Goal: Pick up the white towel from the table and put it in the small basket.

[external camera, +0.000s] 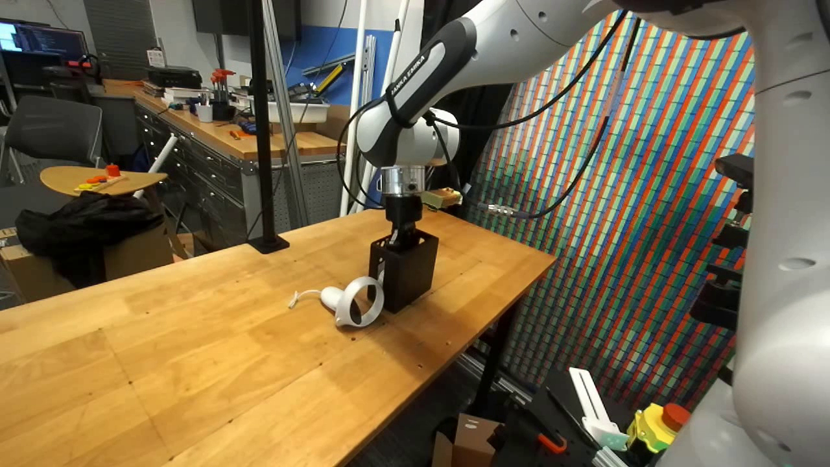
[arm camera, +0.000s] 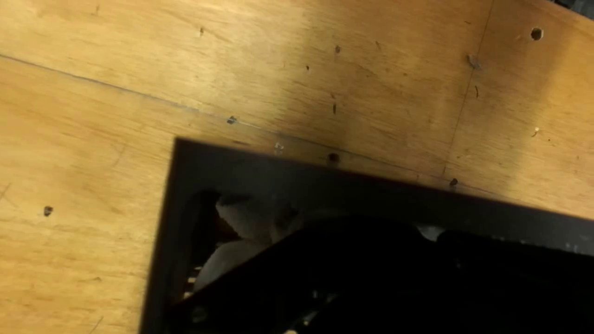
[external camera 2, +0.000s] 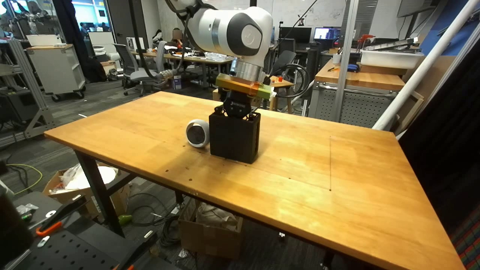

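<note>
The small black basket (external camera: 410, 275) stands upright on the wooden table in both exterior views (external camera 2: 234, 137). In the wrist view its dark rim (arm camera: 185, 157) fills the lower part. White cloth, the towel (arm camera: 227, 262), lies inside the basket, partly hidden by the gripper. A pale strip also shows through the basket's side opening in an exterior view (external camera: 381, 267). My gripper (external camera: 403, 239) points straight down into the basket's mouth, and its body also shows there in an exterior view (external camera 2: 237, 108). The fingertips are hidden by the basket walls and dark in the wrist view, so their opening and grip do not show.
A white ring-shaped controller (external camera: 360, 303) with a short strap lies on the table (external camera: 214, 363) right beside the basket. It also shows in an exterior view (external camera 2: 197, 133). A black post (external camera: 266, 162) stands at the table's edge.
</note>
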Robot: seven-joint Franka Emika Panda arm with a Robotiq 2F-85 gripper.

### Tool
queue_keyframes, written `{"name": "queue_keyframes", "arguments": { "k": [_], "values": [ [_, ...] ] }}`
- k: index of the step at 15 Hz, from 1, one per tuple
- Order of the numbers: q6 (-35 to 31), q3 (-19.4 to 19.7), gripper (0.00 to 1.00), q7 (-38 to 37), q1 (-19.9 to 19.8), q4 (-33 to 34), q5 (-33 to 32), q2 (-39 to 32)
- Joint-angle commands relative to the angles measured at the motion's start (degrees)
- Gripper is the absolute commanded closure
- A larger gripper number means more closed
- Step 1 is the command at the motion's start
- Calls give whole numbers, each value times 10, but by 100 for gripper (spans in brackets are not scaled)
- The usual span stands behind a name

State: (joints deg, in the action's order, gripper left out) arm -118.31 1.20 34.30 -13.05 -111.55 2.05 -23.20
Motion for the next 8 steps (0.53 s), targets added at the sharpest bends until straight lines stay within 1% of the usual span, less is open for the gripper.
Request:
{"name": "queue_keyframes", "arguments": {
  "k": [1, 8],
  "values": [
    [1, 5, 100, 7, -8, -15, 10, 19],
    [-16, 28, 100, -4, 7, -68, -40, 161]
  ]
}}
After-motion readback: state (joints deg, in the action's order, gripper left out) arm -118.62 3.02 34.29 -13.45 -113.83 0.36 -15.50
